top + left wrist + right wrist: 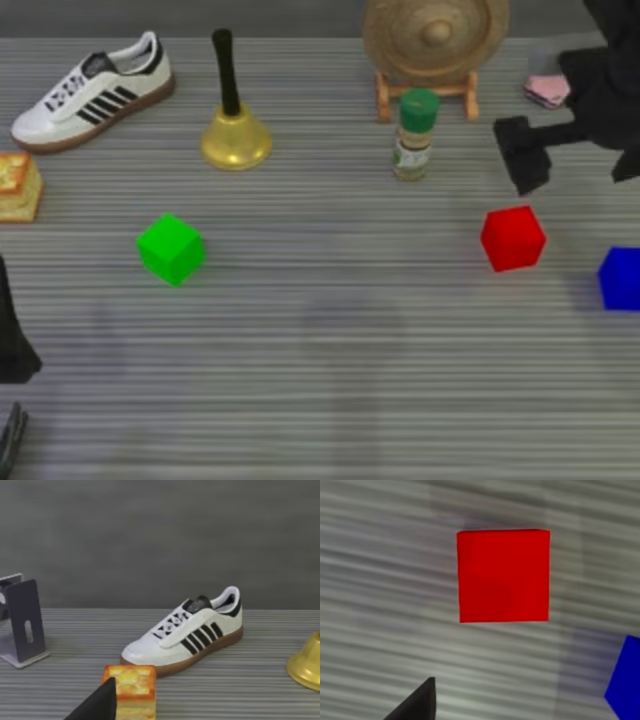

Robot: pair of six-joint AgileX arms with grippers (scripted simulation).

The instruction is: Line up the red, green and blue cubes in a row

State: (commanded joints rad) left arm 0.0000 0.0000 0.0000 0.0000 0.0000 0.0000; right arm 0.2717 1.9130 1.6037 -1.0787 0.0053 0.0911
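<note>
tabletop grey, striped | shoe far left | right gripper hangs above, just behind red cube, fingers: can't tell | left arm parked at left edge, fingers: can't tell | blue cube right edge, near red | green cube left-centre, well apart from both

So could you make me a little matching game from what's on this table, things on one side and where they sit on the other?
Things:
1. green cube
2. blue cube
3. shoe
4. spice jar

Places:
A. far left corner
B. right edge of the table
C. just in front of the straw hat's stand
D. alone on the left half

Pairs: 1-D, 2-B, 3-A, 4-C
</note>
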